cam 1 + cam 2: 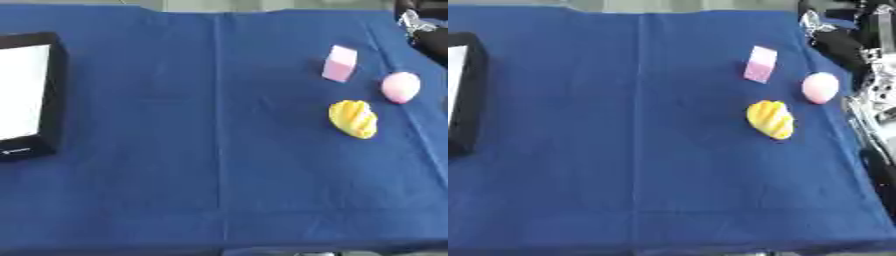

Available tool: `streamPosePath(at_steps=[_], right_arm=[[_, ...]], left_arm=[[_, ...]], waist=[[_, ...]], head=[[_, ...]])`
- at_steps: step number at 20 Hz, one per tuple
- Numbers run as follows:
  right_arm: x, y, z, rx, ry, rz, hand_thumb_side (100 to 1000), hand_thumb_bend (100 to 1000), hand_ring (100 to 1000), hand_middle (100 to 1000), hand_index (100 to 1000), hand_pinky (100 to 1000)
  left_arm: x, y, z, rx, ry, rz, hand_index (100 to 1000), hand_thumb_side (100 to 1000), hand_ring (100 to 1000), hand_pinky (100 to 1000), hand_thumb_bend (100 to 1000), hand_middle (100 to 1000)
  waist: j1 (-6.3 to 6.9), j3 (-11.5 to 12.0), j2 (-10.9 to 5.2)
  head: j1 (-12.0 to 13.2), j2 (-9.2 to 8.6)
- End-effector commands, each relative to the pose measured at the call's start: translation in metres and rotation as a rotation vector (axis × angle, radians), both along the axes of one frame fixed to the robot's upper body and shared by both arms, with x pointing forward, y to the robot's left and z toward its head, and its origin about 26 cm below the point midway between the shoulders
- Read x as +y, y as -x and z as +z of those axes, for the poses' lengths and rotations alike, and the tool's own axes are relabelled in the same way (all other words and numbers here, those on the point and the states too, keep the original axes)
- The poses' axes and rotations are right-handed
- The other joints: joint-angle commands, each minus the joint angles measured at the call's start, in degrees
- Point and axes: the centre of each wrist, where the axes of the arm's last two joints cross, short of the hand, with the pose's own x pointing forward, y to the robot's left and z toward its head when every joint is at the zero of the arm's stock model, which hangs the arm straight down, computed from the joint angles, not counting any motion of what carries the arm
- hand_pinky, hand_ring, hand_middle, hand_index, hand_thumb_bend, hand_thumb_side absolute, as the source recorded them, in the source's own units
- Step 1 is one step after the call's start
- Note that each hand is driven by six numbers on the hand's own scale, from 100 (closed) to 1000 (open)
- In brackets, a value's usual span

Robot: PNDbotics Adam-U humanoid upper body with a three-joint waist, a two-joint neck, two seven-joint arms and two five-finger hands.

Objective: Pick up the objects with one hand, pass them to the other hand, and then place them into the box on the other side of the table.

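- We see three objects on the blue table (219, 150), toward its right side: a pink block (340, 63), a pink ball (401, 87) just right of it, and a yellow ridged piece (353, 119) nearer us.
- The black box (54, 95) with its white inside sits at the far left edge, well apart from them.
- Of our hands only the right shows, at the right edge; we cannot tell their state.
- We judge no pickup has begun. Next, our right hand should reach for one object, then pass it left.
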Motion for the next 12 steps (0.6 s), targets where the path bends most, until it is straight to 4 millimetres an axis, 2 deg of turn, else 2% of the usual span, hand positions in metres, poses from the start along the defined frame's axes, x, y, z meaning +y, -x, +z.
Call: streamPosePath(at_steps=[1,9,12], right_arm=[[-0.0010,0.0038,0.0139,-0.037,0.044,0.001,251,396,742,745,737,642],[-0.0011,0.0045,0.0145,-0.029,0.057,0.003,257,406,745,748,739,644],[-0.0034,0.0052,0.0173,0.003,0.113,-0.007,292,464,759,768,760,660]], left_arm=[[0.0062,0.0028,0.0127,-0.037,-0.032,0.018,770,744,591,619,111,614],[0.0062,0.0030,0.0126,-0.037,-0.034,0.017,769,744,591,620,111,613],[0.0067,0.0031,0.0126,-0.035,-0.036,0.020,769,745,591,621,108,613]], waist=[[0.15,0.03,-0.76],[0.07,0.17,-0.81],[-0.03,0.21,-0.83]], head=[[0.20,0.05],[0.27,0.15],[-0.06,0.28]])
